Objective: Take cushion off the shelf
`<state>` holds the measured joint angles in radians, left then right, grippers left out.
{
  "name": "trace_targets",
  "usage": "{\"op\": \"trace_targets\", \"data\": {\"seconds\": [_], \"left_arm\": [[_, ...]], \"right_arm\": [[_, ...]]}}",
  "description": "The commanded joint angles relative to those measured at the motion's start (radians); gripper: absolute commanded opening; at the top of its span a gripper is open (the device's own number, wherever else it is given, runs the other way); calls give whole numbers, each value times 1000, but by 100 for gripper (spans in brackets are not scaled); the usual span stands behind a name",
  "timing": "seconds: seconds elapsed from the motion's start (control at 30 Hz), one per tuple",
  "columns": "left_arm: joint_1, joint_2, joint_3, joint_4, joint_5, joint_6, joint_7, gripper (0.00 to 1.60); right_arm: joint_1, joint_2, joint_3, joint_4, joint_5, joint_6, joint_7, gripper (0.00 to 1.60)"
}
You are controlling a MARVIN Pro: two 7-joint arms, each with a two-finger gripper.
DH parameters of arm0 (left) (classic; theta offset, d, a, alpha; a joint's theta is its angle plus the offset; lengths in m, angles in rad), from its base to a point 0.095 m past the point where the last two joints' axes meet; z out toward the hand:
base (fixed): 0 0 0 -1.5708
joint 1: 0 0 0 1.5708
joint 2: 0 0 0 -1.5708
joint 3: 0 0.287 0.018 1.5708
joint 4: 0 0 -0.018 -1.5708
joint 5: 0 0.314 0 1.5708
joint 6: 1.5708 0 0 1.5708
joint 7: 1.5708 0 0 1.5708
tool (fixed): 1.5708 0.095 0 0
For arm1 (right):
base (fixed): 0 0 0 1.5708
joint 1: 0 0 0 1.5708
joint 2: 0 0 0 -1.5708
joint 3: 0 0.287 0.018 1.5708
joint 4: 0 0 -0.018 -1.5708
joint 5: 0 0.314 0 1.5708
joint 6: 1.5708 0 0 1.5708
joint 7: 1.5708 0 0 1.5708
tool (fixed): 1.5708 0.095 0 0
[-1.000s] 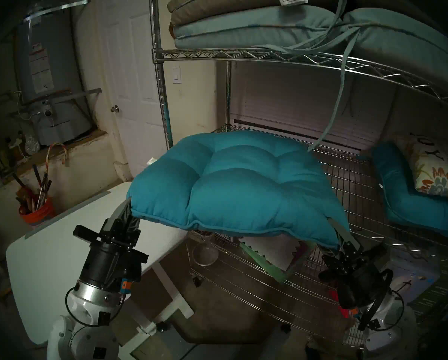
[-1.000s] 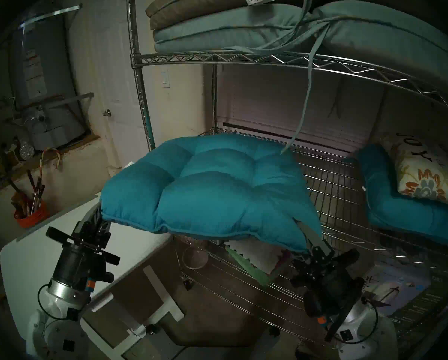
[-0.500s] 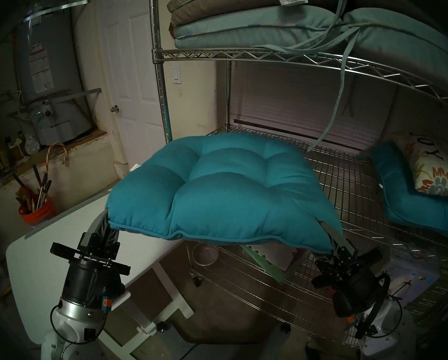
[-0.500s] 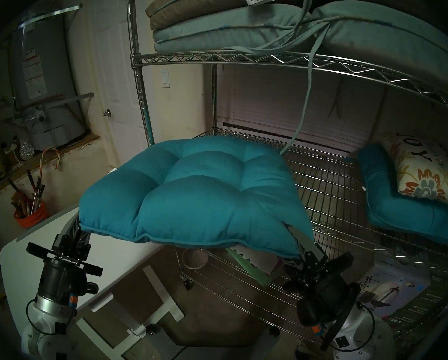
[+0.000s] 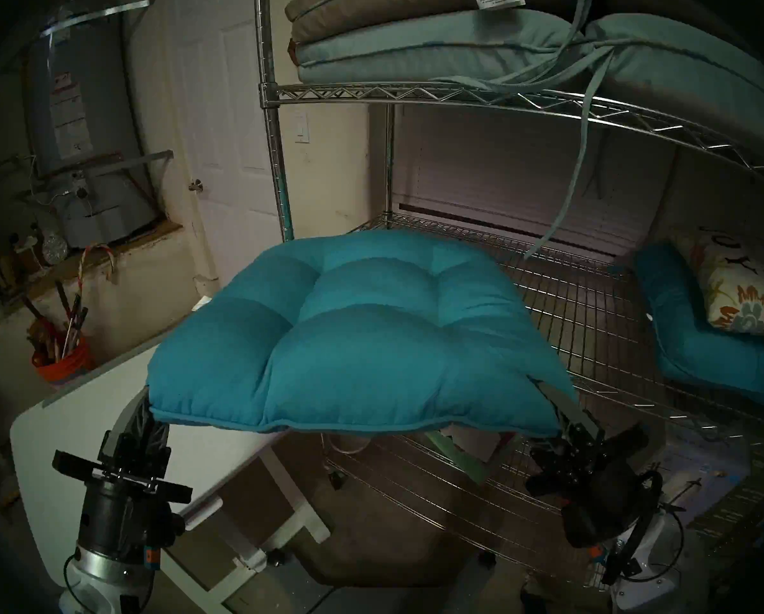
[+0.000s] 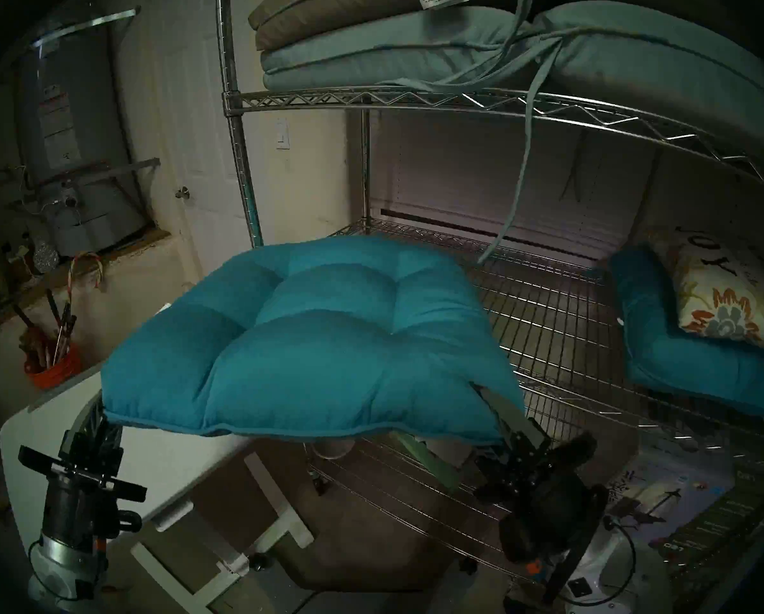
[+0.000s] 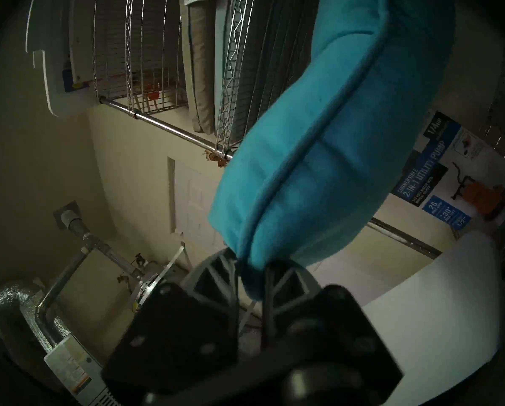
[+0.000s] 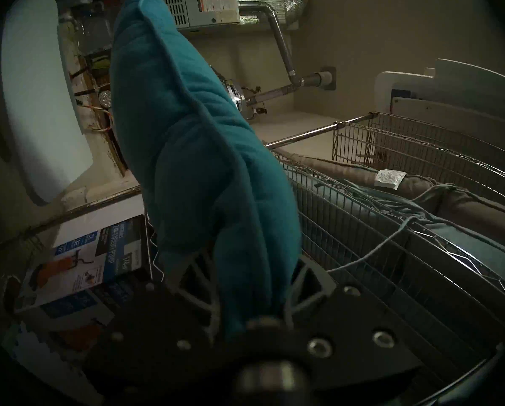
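Cushion [image 5: 353, 334] is held level between two grippers, each clamped on a near corner. The left gripper [image 5: 150, 411] is closed on the cushion's near-left corner, and in the left wrist view the piped edge is seen pinched between its fingers [image 7: 216, 276]. The right gripper [image 5: 557, 405] is closed on the near-right corner, with fabric bunched between its fingers [image 8: 307, 276] in the right wrist view. From the grippers the cushion stretches forward and away, its far edge lying over the front of the shelf [image 5: 593, 316] beside the left post, though contact there cannot be made out. The near half of the cushion hangs clear of the shelf. Below and just left of the left gripper a white table [image 5: 61, 444] is seen. Well to the right of the right gripper, a second teal cushion [image 5: 703, 360] and a floral pillow [image 5: 743, 298] lie on the same tier. Pale cushions [image 5: 415, 50] are stacked on the tier above both grippers.
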<state>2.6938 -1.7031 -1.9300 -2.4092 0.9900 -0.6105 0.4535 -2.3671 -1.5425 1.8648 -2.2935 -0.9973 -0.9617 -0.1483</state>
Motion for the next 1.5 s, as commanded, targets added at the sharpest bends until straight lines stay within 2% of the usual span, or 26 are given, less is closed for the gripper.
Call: {"op": "trace_targets", "data": {"seconds": [0.0,0.23,0.93,1.07,1.47], "left_arm": [[122,-58,-36,-34,-13,-54,94,0],[185,-112,-52,-34,-6,-117,150,0],[186,-270,-132,-34,12,-260,278,0],[186,-304,-160,-34,13,-286,299,0],[186,-304,-307,-34,-17,-326,380,0]], "right_arm": [[3,2,-13,-44,9,2,-11,0],[-6,6,-22,-57,8,2,-10,0],[-36,26,-87,-100,-3,2,8,0],[-51,32,-107,-109,-6,2,13,0],[-99,53,-158,-137,-18,2,21,0]]}}
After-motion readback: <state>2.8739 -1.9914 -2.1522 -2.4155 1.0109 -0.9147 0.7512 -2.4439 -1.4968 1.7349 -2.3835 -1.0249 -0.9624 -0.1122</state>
